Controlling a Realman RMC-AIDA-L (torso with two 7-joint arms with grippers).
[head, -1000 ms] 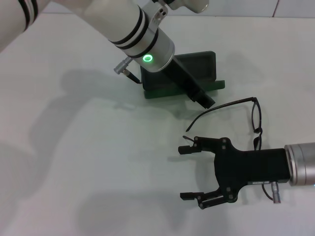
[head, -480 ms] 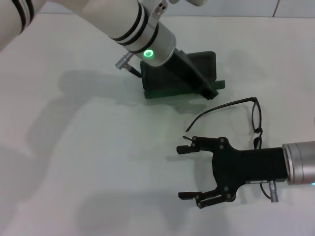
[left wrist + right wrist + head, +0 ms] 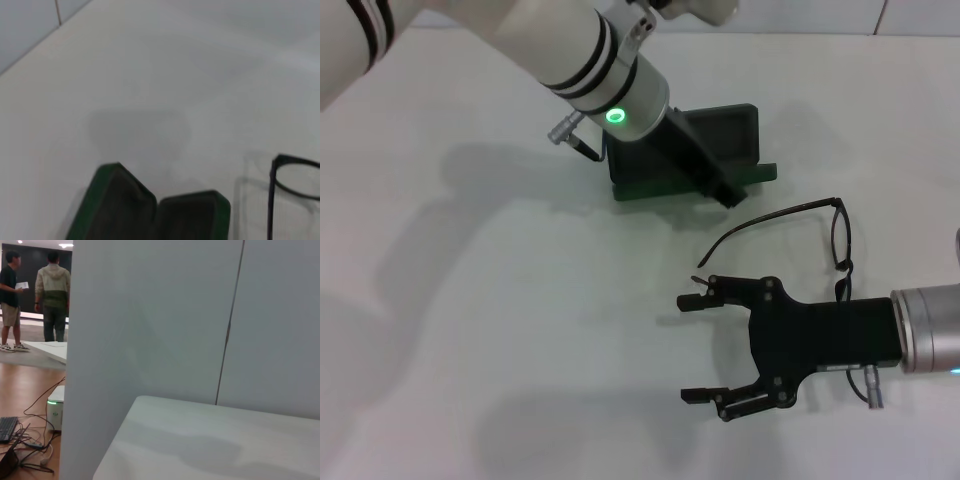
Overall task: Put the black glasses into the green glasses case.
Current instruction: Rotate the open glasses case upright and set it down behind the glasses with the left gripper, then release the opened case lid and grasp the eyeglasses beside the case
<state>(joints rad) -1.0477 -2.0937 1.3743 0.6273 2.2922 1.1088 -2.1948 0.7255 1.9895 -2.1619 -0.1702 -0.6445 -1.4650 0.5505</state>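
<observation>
Head view: right tool (image 3: 698,347) wide open, empty, near black glasses (image 3: 838,243), open green glasses case (image 3: 720,145) beyond

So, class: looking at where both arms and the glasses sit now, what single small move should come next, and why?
Probably the right gripper should shift toward the black glasses and close on the frame: its jaws are open and empty beside them, the glasses lie on the table, and the green glasses case already stands open under the left gripper.

My left gripper (image 3: 725,195) fingertips too dark to tell against green glasses case (image 3: 720,135), my right gripper (image 3: 705,348) hiding black glasses' (image 3: 840,235) near lens
</observation>
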